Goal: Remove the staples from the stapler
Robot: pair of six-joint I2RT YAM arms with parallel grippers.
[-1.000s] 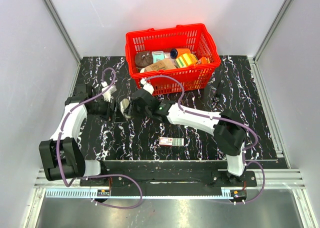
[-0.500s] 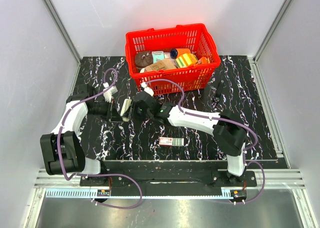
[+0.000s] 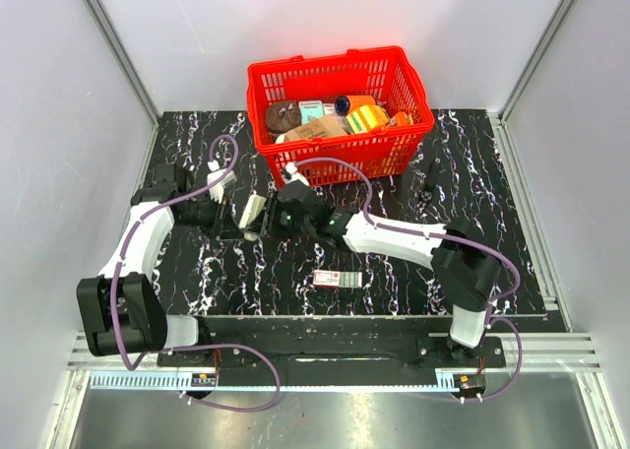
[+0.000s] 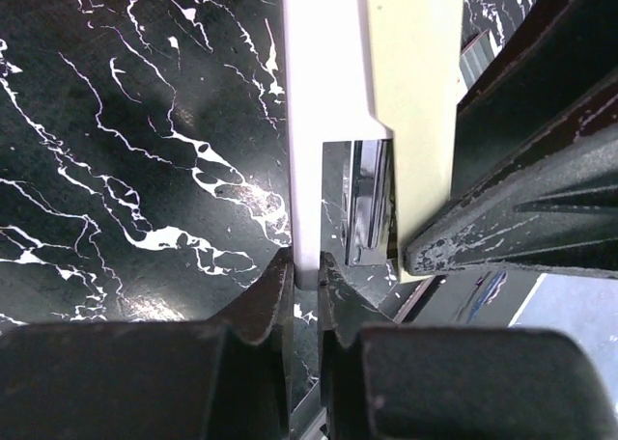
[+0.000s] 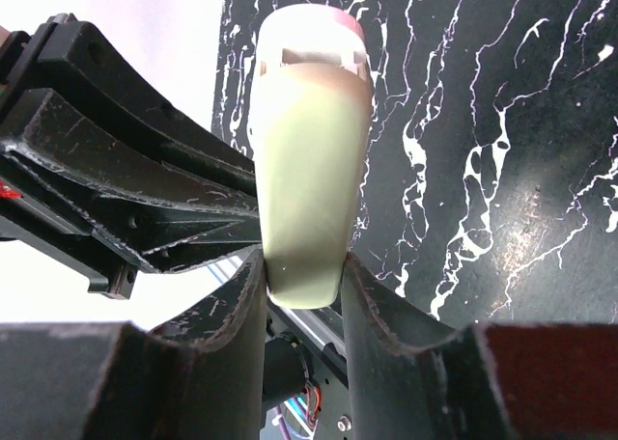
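A cream-and-white plastic stapler (image 3: 253, 215) is held up between the two arms, above the left-centre of the black, white-veined marble-patterned counter (image 3: 512, 223) and just in front of the red plastic mesh basket (image 3: 340, 67).

The right hand (image 5: 304, 288) is clamped on the rounded cream upper body, with one dark finger pressed to each side near its narrower end. The left hand (image 4: 306, 278) is pinched shut on the tip of the stapler's thin white lower arm.

In the left wrist view, the white arm and the cream body run side by side. They stand slightly apart, and a shiny metal channel shows in the gap between them.

The basket is packed with assorted packets and stands at the far middle of the counter. A small red-and-white labelled box (image 3: 338, 279) lies flat near the front edge, well apart from both hands. A slim black two-armed object (image 3: 423, 181) lies to the right of the basket, untouched.
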